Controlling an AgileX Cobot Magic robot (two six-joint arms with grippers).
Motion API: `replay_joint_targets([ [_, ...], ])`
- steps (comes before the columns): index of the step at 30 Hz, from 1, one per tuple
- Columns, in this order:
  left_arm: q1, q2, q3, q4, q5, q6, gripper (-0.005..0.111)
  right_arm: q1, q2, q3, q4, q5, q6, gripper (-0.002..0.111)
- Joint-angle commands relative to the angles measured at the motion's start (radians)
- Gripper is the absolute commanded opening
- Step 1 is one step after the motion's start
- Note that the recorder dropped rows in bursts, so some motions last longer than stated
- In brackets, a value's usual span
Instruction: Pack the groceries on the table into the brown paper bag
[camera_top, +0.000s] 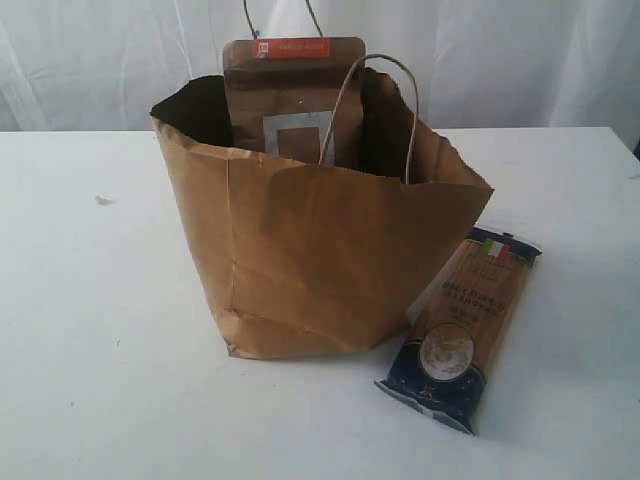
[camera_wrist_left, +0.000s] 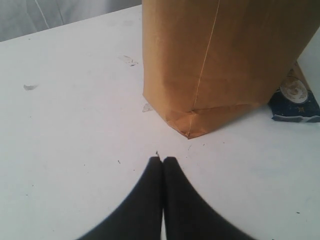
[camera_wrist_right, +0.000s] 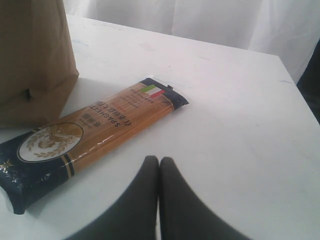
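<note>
From the exterior view, we see the bag (camera_top: 320, 260), creased brown kraft paper with a ragged open rim, standing upright mid-table. A twisted paper handle (camera_top: 342, 104) loops above the rim. Inside, a flat brown pouch (camera_top: 290, 100) stands up past the rim. It carries an orange strip whose white writing is too small to read, and a pale square frame below that. The spaghetti (camera_top: 465, 330), a long glossy pack with clear film and dark blue ends, lies just right of the bag. The table (camera_top: 100, 350) is plain matte white, with wide bare room left and front.

In the left wrist view, the left pincer (camera_wrist_left: 162, 160) shows smooth black tips pressed together, holding nothing. It hangs over bare table near the bag's folded bottom corner. Small scuffs mark the surface.

In the right wrist view, the right pincer (camera_wrist_right: 159, 160) is likewise closed and empty, near the pack's long edge. We read "SPAGHETTI" beside green, white and red stripes. A round wheat emblem marks the end by the bag, and the table edge lies well apart.
</note>
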Motion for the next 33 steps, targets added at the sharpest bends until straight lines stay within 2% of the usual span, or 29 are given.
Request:
replay_joint_targets([
  [1, -0.002, -0.011, 0.007, 0.001, 0.000, 0.002, 0.000, -0.004, -0.006, 0.001, -0.004, -0.015, 0.003, 0.000],
  [9, -0.002, -0.094, 0.116, -0.039, -0.040, 0.002, 0.000, -0.004, -0.006, 0.001, -0.004, -0.015, 0.003, 0.000],
  [11, -0.002, -0.123, 0.167, -0.057, -0.144, 0.011, 0.000, -0.004, -0.006, 0.001, -0.004, -0.015, 0.003, 0.000],
  [15, 0.004, -0.171, 0.295, -0.078, -0.454, 0.092, 0.000, -0.004, -0.006, 0.001, -0.004, -0.015, 0.003, 0.000],
  [18, 0.027, -0.192, 0.373, -0.197, -0.596, 0.182, 0.000, -0.004, -0.006, 0.001, -0.004, -0.015, 0.003, 0.000],
  [21, 0.058, -0.206, 0.424, -0.300, -0.609, 0.246, 0.000, -0.004, -0.006, 0.001, -0.004, -0.015, 0.003, 0.000],
  [33, 0.173, -0.253, 0.584, -0.347, -0.603, 0.243, 0.000, -0.004, -0.006, 0.001, -0.004, -0.015, 0.003, 0.000],
])
